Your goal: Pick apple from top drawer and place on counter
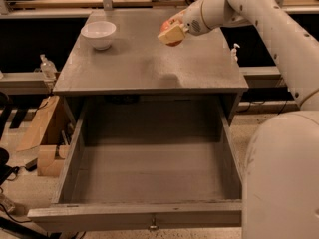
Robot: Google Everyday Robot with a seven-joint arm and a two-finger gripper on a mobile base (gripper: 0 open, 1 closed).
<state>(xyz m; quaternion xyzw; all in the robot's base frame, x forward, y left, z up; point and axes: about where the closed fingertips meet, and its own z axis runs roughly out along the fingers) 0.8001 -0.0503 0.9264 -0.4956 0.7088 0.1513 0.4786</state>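
My gripper [171,33] is shut on the red-orange apple [167,27] and holds it in the air above the far middle of the grey counter [149,63]. The tan fingers [172,34] cover most of the apple. Its shadow falls on the counter below it. The top drawer [149,218] is pulled fully open toward me and its inside is bare. My white arm comes in from the right.
A white bowl [98,34] stands on the counter's far left corner. A cardboard box [42,133] and a small bottle [47,66] are left of the cabinet. Wooden benches with cables run along the back. Part of my white arm fills the lower right.
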